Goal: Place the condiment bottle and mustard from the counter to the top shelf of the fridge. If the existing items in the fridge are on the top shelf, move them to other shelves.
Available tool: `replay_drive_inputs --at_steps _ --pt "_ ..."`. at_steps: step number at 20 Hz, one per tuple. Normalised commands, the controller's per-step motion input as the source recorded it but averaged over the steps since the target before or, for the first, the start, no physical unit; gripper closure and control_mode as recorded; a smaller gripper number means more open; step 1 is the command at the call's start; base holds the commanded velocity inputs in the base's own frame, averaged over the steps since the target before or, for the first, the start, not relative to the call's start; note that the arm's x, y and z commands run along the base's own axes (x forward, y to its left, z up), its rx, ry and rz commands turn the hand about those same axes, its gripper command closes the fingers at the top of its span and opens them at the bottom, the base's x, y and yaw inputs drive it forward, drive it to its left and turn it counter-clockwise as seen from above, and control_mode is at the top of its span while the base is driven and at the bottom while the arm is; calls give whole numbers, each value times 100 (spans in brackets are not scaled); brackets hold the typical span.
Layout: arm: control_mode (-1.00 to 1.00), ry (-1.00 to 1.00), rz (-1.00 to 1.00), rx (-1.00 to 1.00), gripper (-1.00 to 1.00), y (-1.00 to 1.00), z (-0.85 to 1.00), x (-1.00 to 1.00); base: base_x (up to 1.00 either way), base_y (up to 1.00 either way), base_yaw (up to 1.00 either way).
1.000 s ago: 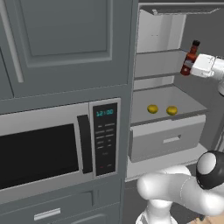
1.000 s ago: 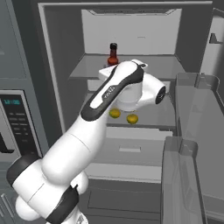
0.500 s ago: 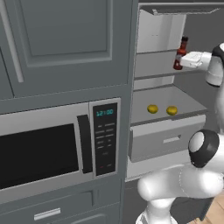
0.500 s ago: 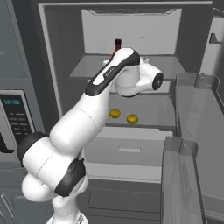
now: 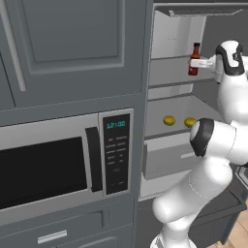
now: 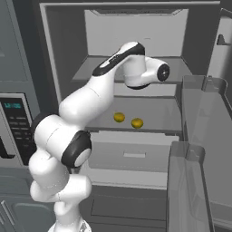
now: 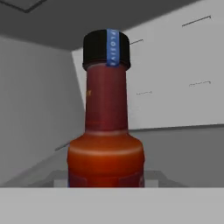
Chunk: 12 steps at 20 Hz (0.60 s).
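The condiment bottle (image 5: 194,59), dark red with a black cap, stands upright just over the top shelf (image 5: 167,80) of the open fridge (image 5: 174,29). My gripper (image 5: 195,63) reaches in from the right and is shut on the bottle's body. In the hand view the condiment bottle (image 7: 106,131) is very close, with the fridge's white back wall behind it. I cannot tell whether its base touches the shelf. Two existing items, small yellow fruits (image 5: 168,120) (image 5: 190,122), lie on the shelf below, also the fruits (image 6: 119,117) (image 6: 137,123). The mustard and the counter are out of view.
A microwave (image 5: 58,164) is built in left of the fridge. The open fridge door (image 6: 199,136) with clear bins stands at the right. A pale drawer (image 6: 131,154) sits under the fruit shelf. My arm (image 6: 113,72) crosses in front of the top shelf.
The arm has carried the bottle left and deeper into the fridge, over the top shelf. The bottle has gone from tilted to upright. The fruits have not moved.
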Motion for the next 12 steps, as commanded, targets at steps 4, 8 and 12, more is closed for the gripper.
replay_drive_inputs --at_steps 4,8,12 --pt "-100 6 -14 0 100 -26 -50 42 0 0 0" --pt "-100 -2 -7 0 100 3 -38 30 0 0 0" --pt "-100 -14 -1 -8 100 32 -43 15 0 0 0"
